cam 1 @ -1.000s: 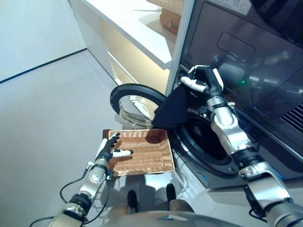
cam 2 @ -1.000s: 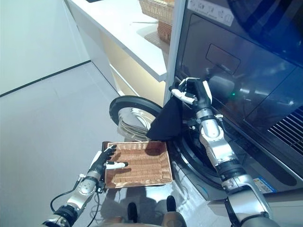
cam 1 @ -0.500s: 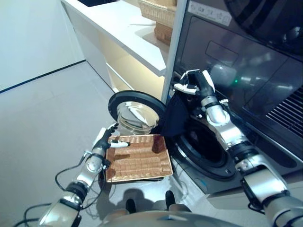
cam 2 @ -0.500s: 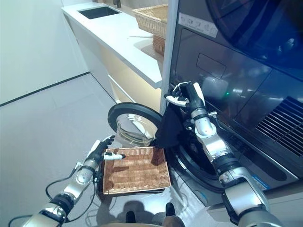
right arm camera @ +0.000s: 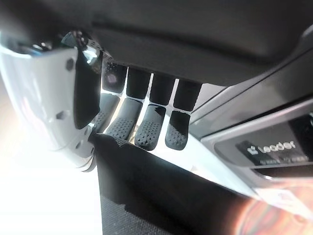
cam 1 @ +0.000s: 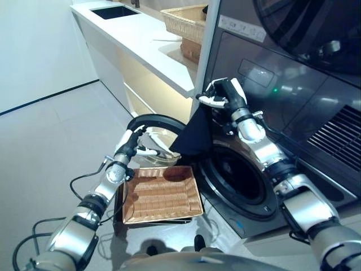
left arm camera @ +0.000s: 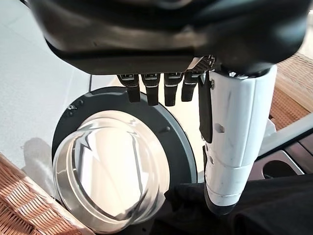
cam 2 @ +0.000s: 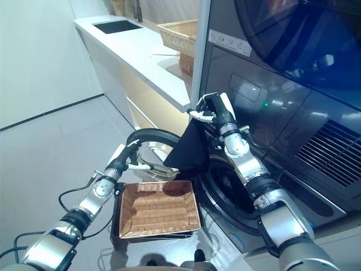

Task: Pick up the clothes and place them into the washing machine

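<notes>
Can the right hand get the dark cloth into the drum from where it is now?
Probably yes. The right hand pinches the dark cloth above the drum opening. The door is swung fully open to the left, and the left hand and basket sit clear of the opening.

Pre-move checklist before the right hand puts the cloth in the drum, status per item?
1. Grip: right hand pinches the dark garment at its top edge, ok.
2. Washer door swung open to the left, ok.
3. Drum opening unobstructed, ok; its inside is dark, contents cannot tell.
4. Garment over the opening: not ok, it hangs above and left of the drum, its lower end by the glass of the open door.
5. Left hand out of the path: ok, open by the door, holding nothing.
6. Basket emptied: ok, no clothes show in it.
</notes>
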Robot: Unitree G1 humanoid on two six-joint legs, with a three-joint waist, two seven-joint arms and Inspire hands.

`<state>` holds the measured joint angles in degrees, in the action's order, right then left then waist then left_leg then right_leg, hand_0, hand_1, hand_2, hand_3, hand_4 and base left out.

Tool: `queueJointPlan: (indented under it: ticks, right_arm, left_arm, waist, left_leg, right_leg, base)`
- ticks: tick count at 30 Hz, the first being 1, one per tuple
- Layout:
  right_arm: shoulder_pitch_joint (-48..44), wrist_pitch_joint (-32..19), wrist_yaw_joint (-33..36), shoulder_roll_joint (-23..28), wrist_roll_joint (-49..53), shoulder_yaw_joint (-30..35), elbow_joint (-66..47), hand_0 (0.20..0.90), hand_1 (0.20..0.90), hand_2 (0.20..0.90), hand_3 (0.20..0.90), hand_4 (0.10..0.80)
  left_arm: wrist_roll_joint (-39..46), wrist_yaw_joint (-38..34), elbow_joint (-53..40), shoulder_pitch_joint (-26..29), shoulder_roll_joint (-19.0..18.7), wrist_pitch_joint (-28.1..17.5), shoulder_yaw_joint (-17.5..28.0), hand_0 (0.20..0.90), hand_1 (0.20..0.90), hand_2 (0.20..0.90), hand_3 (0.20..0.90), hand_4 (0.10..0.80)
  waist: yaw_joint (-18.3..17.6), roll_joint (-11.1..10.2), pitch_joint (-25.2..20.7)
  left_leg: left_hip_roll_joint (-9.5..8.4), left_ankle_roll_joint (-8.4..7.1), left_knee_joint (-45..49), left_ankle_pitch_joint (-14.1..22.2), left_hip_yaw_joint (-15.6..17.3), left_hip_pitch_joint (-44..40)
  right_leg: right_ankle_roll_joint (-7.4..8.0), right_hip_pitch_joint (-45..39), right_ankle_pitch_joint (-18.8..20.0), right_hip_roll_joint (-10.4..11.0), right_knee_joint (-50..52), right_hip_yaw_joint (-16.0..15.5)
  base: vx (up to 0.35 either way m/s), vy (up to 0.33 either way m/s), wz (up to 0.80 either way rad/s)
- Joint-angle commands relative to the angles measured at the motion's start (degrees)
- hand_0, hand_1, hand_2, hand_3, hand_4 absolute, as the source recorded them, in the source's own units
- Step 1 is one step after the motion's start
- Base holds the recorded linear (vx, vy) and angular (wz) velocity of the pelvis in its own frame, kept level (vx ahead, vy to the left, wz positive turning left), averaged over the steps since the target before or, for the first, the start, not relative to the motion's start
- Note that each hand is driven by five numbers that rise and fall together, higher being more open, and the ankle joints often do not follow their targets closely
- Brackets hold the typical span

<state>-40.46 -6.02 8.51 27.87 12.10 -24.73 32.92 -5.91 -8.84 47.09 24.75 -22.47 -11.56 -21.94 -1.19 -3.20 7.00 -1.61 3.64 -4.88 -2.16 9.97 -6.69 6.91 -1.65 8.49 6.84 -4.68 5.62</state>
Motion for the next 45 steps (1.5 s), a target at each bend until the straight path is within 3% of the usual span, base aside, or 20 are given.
queueJointPlan:
  ticks: [1, 23, 45]
  right_arm:
    - [-10.1, -4.0, 0.8, -0.3, 0.6, 1.1, 1.7, 0.2, 0.2, 0.2, 0.2, 0.3]
    - [-14.0, -3.5, -0.4, -4.0, -0.4, -2.8, -2.7, 0.2, 0.2, 0.2, 0.2, 0.3]
    - [-11.3, -4.0, -2.8, -7.6, 1.1, -5.3, -11.4, 0.2, 0.2, 0.2, 0.2, 0.3]
  left_arm:
    - [0.0, -0.6, -0.5, 8.3, 0.0, -3.2, -5.5, 0.9, 0.9, 0.9, 0.9, 0.8]
    - [3.7, 0.2, 0.0, 13.2, 6.4, -2.4, -9.4, 0.9, 0.9, 0.9, 0.9, 0.8]
    - [7.9, 2.2, 1.2, 11.1, 14.9, -2.1, -13.1, 0.9, 0.9, 0.9, 0.9, 0.8]
  waist:
    - [0.7, 1.3, -8.9]
    - [-0.2, 0.7, -8.9]
    - [-1.1, 0.2, -8.5]
  left_leg:
    - [-0.31, -3.71, 1.3, 3.4, -1.3, -0.4]
    - [0.08, -3.76, 1.0, 2.7, -1.3, -0.4]
    - [0.17, -3.55, 1.0, 2.5, -1.4, -0.5]
  right_leg:
    - [0.92, -0.5, -6.6, -1.3, 6.9, -0.8]
    - [0.53, -0.1, -6.6, -1.7, 7.1, -0.4]
    - [0.02, -0.1, -7.0, -2.1, 7.8, -0.3]
  base:
    - [0.0, 0.0, 0.0]
    - [0.0, 0.0, 0.0]
    - [0.0, 0.0, 0.0]
